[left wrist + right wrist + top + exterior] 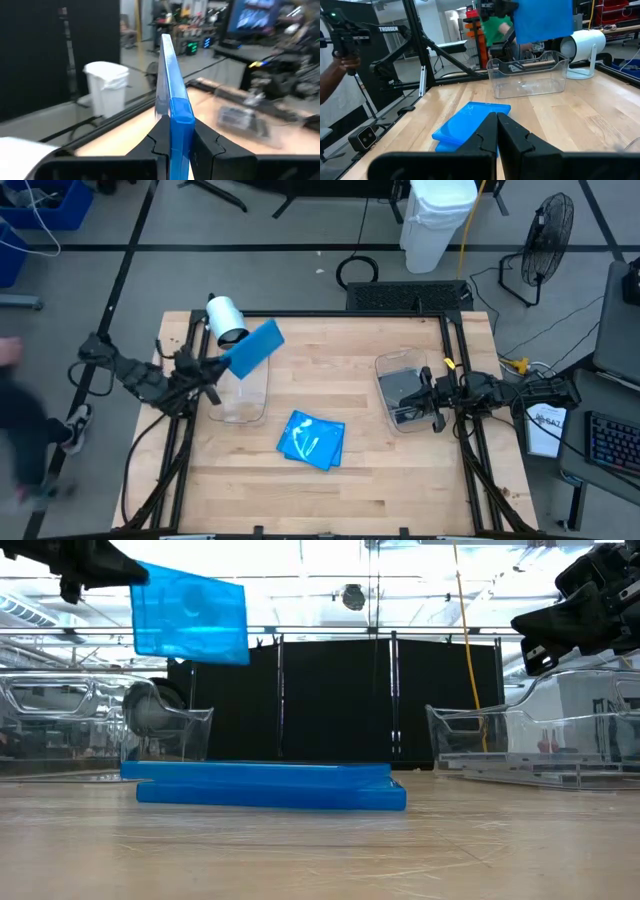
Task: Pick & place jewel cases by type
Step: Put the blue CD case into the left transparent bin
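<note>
My left gripper (222, 363) is shut on a bright blue jewel case (256, 347) and holds it in the air above a clear tub (243, 395) at the table's left. In the low view the case (190, 612) hangs high, its broad face toward the camera. Two more blue jewel cases (312, 440) lie stacked flat on the wood near the table's middle. A second clear tub (398, 370) at the right holds dark grey jewel cases (403, 390). My right gripper (430, 395) waits shut above that tub, touching nothing. My left gripper pinches the blue case between its two fingers, one finger (159, 142) on each broad face, near one edge (181, 120). The fingers come level from the table's left side. The case stands on edge, slightly tilted, and is lifted clear of the tub and the table.
A white cylindrical device (226, 318) stands at the far left behind the left tub. Black frame rails (330, 313) run along the table's edges. A person (15, 410) is beside the table's left. Bare wood (400, 480) lies along the near side.
</note>
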You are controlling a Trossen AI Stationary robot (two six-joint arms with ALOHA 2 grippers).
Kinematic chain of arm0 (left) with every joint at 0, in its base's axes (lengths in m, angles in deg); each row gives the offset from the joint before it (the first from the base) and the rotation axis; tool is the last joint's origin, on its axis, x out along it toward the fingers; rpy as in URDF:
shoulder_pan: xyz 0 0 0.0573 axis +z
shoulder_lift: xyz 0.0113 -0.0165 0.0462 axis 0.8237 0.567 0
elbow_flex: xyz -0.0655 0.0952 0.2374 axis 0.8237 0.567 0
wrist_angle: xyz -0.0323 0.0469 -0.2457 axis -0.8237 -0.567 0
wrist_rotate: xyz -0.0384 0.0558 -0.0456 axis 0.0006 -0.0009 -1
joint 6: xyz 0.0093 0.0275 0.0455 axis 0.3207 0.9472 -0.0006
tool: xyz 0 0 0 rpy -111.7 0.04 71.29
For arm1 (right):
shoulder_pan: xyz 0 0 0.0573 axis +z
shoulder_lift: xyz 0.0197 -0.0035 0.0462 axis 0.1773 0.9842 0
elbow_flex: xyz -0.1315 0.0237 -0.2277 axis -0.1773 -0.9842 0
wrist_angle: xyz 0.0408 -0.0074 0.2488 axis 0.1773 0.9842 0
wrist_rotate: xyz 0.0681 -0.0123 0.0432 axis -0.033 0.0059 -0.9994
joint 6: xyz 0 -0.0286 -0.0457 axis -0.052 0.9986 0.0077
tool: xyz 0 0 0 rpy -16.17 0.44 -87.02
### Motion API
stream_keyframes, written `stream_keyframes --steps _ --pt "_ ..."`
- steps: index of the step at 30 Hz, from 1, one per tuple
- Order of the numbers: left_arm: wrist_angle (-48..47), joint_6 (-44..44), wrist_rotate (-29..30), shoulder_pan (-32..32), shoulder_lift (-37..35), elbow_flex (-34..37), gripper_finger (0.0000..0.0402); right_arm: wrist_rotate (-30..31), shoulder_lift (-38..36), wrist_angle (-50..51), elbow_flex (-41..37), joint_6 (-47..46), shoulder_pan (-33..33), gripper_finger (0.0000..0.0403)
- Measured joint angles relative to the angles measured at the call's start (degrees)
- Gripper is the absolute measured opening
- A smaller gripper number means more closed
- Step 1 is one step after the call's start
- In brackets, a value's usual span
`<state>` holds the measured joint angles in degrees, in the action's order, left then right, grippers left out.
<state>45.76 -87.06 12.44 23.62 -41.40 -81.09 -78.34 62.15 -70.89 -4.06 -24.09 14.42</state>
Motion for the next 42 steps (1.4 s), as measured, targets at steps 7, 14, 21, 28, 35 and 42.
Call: stream_keyframes --steps 7,14,21,28,35,42 --pt "-18.72 -14.82 3.76 -1.66 10.44 -6.99 0.0042 -0.01 0.00 0.00 0.00 0.00 0.00 0.0000" --pt "-42.09 -39.36 -5.67 -0.53 23.28 -13.25 0.0042 -0.02 0.00 0.00 -0.02 -0.01 0.00 0.0000" --pt "-61.18 -56.65 -18.15 -1.01 34.43 -19.44 0.0042 -0.01 0.00 0.00 0.00 0.00 0.00 0.0000" --pt "-70.10 -61.54 -20.31 -4.83 40.92 -29.46 0.0042 -0.02 -0.01 0.01 0.00 0.01 0.00 0.0000" --pt "-72.60 -63.53 -31.32 -5.25 45.95 -37.45 0.0042 -0.02 -0.02 0.02 0.00 -0.02 0.00 0.0000" --pt "-72.74 -63.89 -40.10 -3.83 49.41 -37.73 0.0041 0.00 -0.02 0.02 0.00 0.00 0.02 0.0000"
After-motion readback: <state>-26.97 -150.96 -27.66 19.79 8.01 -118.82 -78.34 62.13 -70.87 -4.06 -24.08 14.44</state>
